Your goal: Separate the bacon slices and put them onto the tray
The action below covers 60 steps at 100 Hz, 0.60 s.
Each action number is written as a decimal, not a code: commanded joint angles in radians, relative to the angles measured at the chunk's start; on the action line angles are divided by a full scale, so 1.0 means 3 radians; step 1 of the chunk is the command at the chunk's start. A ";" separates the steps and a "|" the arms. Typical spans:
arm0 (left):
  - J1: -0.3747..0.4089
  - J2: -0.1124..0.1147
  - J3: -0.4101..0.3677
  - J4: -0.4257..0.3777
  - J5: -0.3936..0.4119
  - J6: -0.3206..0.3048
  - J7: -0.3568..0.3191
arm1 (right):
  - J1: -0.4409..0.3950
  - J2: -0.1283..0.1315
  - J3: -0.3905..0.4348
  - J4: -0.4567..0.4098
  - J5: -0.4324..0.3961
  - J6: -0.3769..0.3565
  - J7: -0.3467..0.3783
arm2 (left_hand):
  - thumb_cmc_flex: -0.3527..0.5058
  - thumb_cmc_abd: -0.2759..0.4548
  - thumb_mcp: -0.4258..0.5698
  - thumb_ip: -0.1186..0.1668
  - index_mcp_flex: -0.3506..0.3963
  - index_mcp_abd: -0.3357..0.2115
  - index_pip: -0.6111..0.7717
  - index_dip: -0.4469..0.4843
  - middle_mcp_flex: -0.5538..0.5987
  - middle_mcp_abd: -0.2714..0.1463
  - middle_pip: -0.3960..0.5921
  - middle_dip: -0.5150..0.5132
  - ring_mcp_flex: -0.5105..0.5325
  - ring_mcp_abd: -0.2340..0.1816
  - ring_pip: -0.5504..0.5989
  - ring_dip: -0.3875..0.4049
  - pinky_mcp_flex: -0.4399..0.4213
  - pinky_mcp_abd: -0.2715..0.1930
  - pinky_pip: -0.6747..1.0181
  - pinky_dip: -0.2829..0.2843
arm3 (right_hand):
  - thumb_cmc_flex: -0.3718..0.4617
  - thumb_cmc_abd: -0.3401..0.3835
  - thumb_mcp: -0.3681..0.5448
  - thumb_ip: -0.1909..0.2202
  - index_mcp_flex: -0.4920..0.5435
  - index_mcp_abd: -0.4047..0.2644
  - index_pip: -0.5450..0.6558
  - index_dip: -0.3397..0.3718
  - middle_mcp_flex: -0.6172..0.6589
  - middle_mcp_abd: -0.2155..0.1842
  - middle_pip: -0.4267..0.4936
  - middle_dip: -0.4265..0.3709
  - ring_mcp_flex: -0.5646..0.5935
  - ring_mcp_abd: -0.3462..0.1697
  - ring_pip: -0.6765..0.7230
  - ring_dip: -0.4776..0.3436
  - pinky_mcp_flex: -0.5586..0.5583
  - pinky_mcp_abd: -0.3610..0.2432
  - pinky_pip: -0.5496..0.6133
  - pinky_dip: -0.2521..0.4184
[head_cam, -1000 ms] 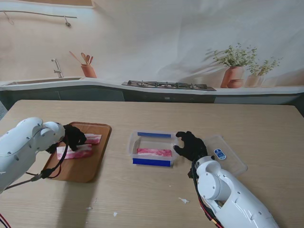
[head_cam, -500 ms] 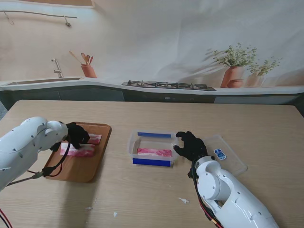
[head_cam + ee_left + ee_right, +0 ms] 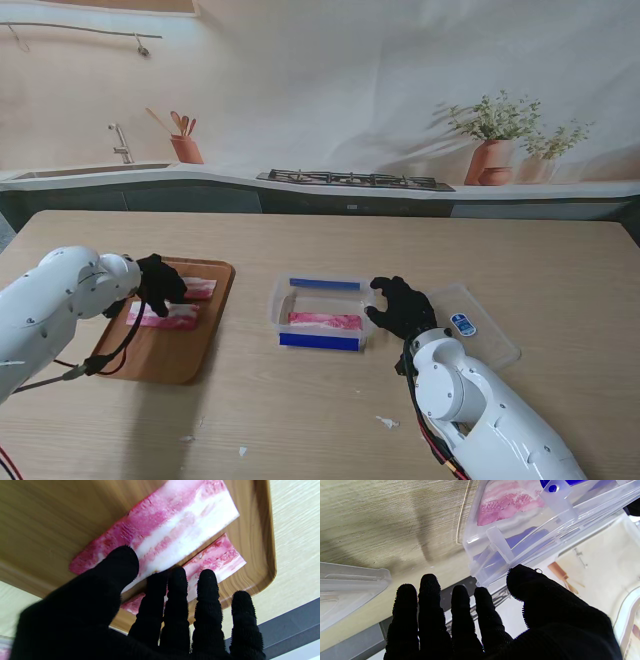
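Bacon slice [image 3: 165, 532] lay flat under the left hand's [image 3: 160, 285] thumb on the tray [image 3: 205, 345]; a second slice [image 3: 215, 557] lay beyond. Right hand [image 3: 402, 307] rested spread, holding nothing, beside the clear container [image 3: 320, 342].

Left hand [image 3: 160, 283] covers part of both bacon slices [image 3: 165, 316] on the tray [image 3: 205, 340]; grip unclear. White specks [image 3: 386, 422] on bench too small to identify.
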 commanded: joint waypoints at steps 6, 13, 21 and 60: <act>0.0033 0.0013 -0.0050 -0.0047 0.0028 -0.0035 -0.0047 | -0.0021 -0.0029 -0.0011 -0.0009 0.0010 0.0008 0.0040 | -0.0118 -0.0136 0.0013 0.0071 -0.0133 0.0002 -0.0338 -0.0170 -0.0173 -0.0027 -0.0090 -0.0115 -0.0130 0.0014 -0.0069 -0.0068 -0.0093 -0.0011 -0.0062 -0.0016 | 0.0040 0.0040 -0.0060 0.0055 -0.0010 -0.0059 0.0010 -0.0015 0.0010 -0.0020 0.0013 -0.0002 0.0024 0.0060 -0.0008 -0.0013 -0.0014 0.0057 0.0016 0.0065; 0.0067 0.0015 -0.0126 -0.0086 0.0039 -0.0049 -0.0097 | -0.0021 -0.0030 -0.0012 -0.0008 0.0010 0.0011 0.0039 | -0.0149 -0.0151 -0.0018 0.0064 -0.0081 -0.0004 -0.0320 -0.0162 -0.0202 -0.0017 -0.0105 -0.0140 -0.0161 0.0019 -0.0095 -0.0088 -0.0121 -0.0003 -0.0091 -0.0019 | 0.0042 0.0038 -0.0061 0.0056 -0.0008 -0.0058 0.0010 -0.0015 0.0010 -0.0020 0.0013 -0.0002 0.0023 0.0062 -0.0008 -0.0013 -0.0017 0.0058 0.0013 0.0066; 0.0119 0.0019 -0.0229 -0.0135 0.0113 -0.0080 -0.0090 | -0.0021 -0.0031 -0.0013 -0.0010 0.0017 0.0012 0.0040 | -0.0221 -0.0148 -0.0079 0.0054 -0.0143 -0.0002 -0.0377 -0.0184 -0.0253 -0.0012 -0.0119 -0.0160 -0.0184 0.0019 -0.0102 -0.0095 -0.0125 -0.0004 -0.0102 -0.0014 | 0.0040 0.0039 -0.0065 0.0055 -0.0008 -0.0059 0.0008 -0.0016 0.0010 -0.0020 0.0013 -0.0002 0.0024 0.0063 -0.0008 -0.0013 -0.0014 0.0059 0.0013 0.0067; 0.0421 0.0000 -0.0808 -0.0468 0.0214 -0.0231 -0.0172 | -0.0024 -0.0031 -0.0008 -0.0011 0.0019 0.0006 0.0036 | -0.0379 -0.0034 -0.0400 0.0107 0.0033 -0.0169 -0.0057 0.0062 -0.0213 0.0009 -0.0073 -0.0145 -0.0201 0.0039 -0.0077 -0.0072 -0.0192 0.0051 -0.0202 0.0040 | 0.0040 0.0043 -0.0072 0.0057 -0.0005 -0.0060 0.0005 -0.0016 0.0010 -0.0020 0.0013 -0.0002 0.0018 0.0063 -0.0009 -0.0014 -0.0015 0.0057 0.0007 0.0073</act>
